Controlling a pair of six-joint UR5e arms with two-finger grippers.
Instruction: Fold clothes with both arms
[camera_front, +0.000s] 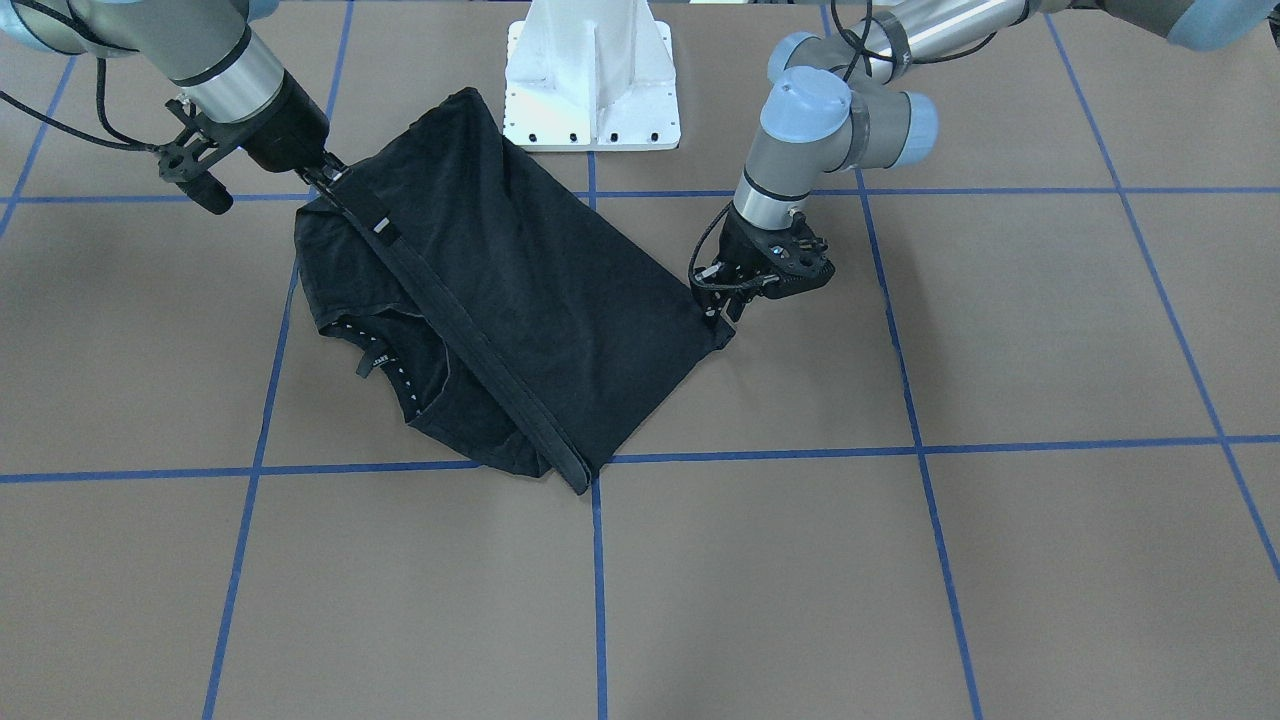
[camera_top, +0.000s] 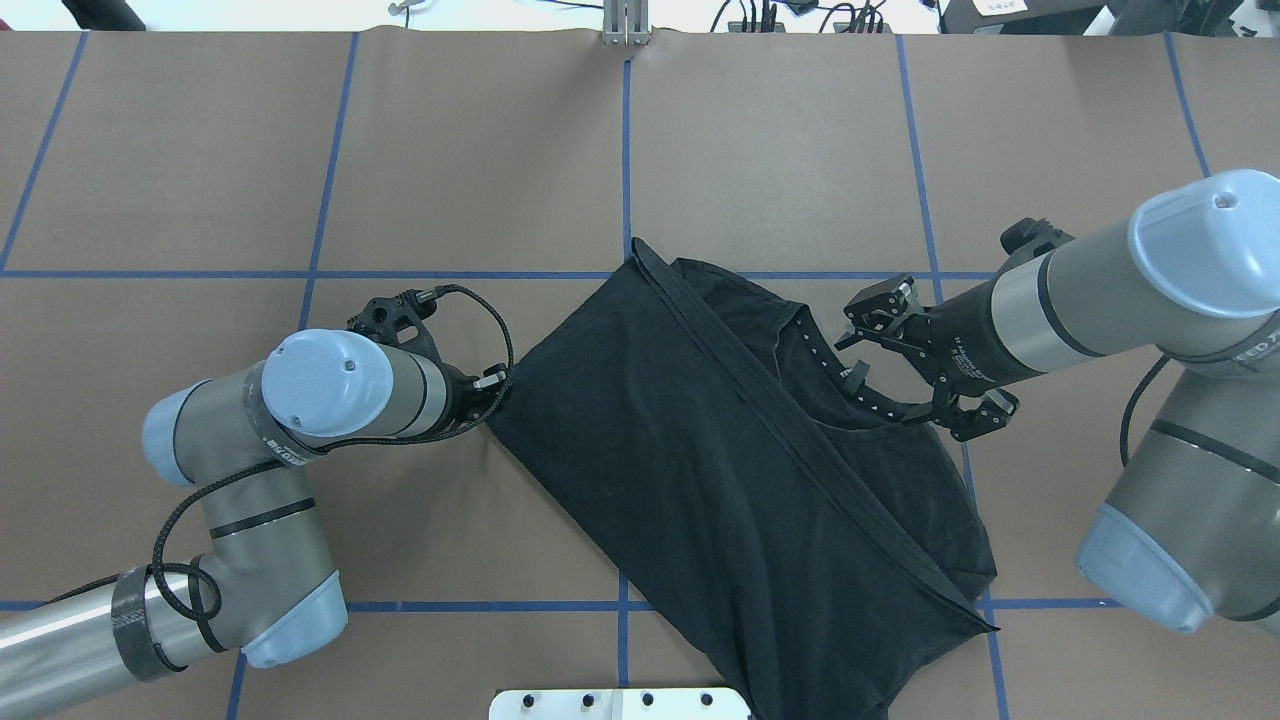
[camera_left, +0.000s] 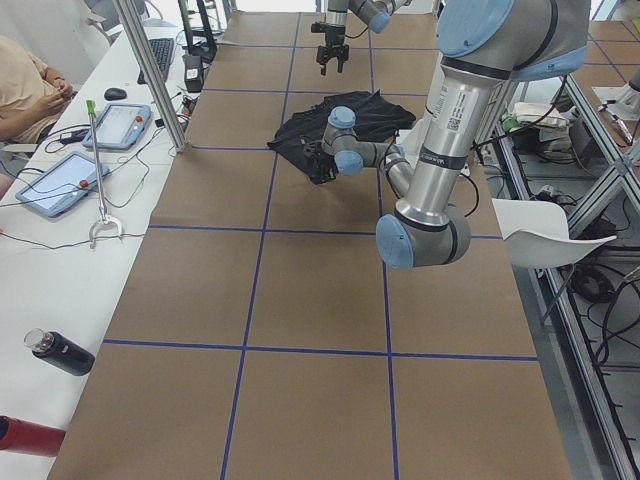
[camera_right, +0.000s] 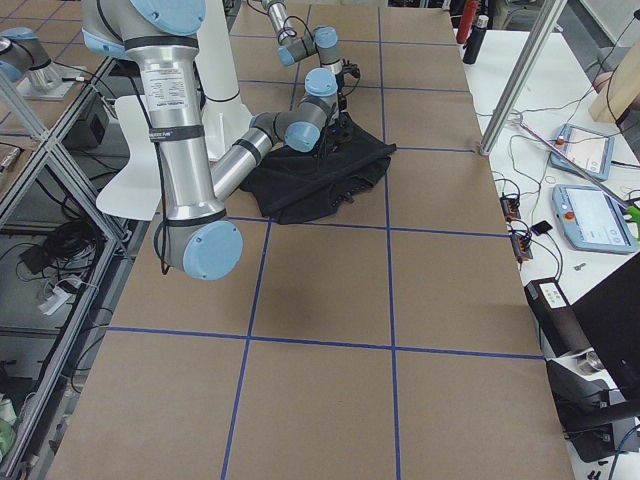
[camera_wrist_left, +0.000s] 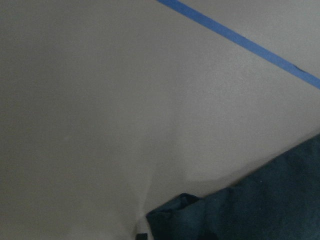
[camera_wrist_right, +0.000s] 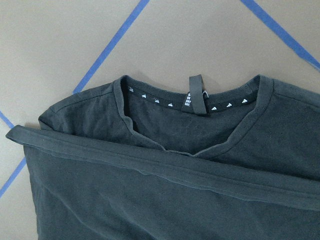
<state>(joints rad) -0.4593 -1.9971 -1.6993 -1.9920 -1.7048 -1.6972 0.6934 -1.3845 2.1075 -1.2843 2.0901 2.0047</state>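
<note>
The clothes (camera_front: 530, 300) are one black T-shirt lying folded on the brown table, its hem laid as a diagonal band across the body (camera_top: 700, 450). The collar (camera_wrist_right: 195, 107) with small white marks shows beside the hem; no print shows. My left gripper (camera_front: 715, 313) is low at the shirt's side corner (camera_top: 497, 385) and is partly open, closing on the cloth; that corner fills the bottom of the left wrist view (camera_wrist_left: 260, 205). My right gripper (camera_front: 322, 178) hovers above the collar side (camera_top: 862, 375), apart from the cloth. It is wide open.
The white base mount (camera_front: 592, 80) stands just behind the shirt. Blue tape lines (camera_top: 625, 150) grid the table. A side desk holds tablets (camera_left: 50, 185) and a dark bottle (camera_left: 60, 352), beside a metal post (camera_left: 150, 70). A seated person (camera_left: 25, 90) is there.
</note>
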